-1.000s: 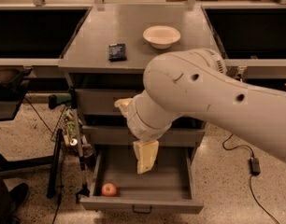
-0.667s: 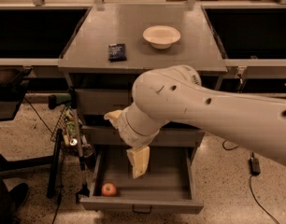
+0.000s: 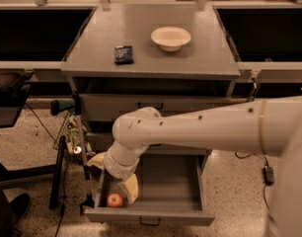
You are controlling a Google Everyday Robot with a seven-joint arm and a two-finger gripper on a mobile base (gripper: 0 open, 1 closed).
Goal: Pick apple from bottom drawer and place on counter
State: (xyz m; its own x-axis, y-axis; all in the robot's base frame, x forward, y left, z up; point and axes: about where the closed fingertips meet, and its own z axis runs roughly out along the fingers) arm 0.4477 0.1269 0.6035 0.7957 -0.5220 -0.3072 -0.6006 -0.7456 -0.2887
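One cream two-finger gripper (image 3: 128,189) hangs above the open, deep grey metal bottom drawer (image 3: 151,217); its jaws are wide open. The small red-orange apple (image 3: 114,200) lies below the jaws, near the drawer's front.

Seems a robotics lab to me: speckled floor (image 3: 32,149), grey metal counter (image 3: 151,58) flanked by dark bins (image 3: 37,33), a power brick (image 3: 268,174) trailing cable, the gripper (image 3: 130,190) above the open bottom drawer (image 3: 170,186).
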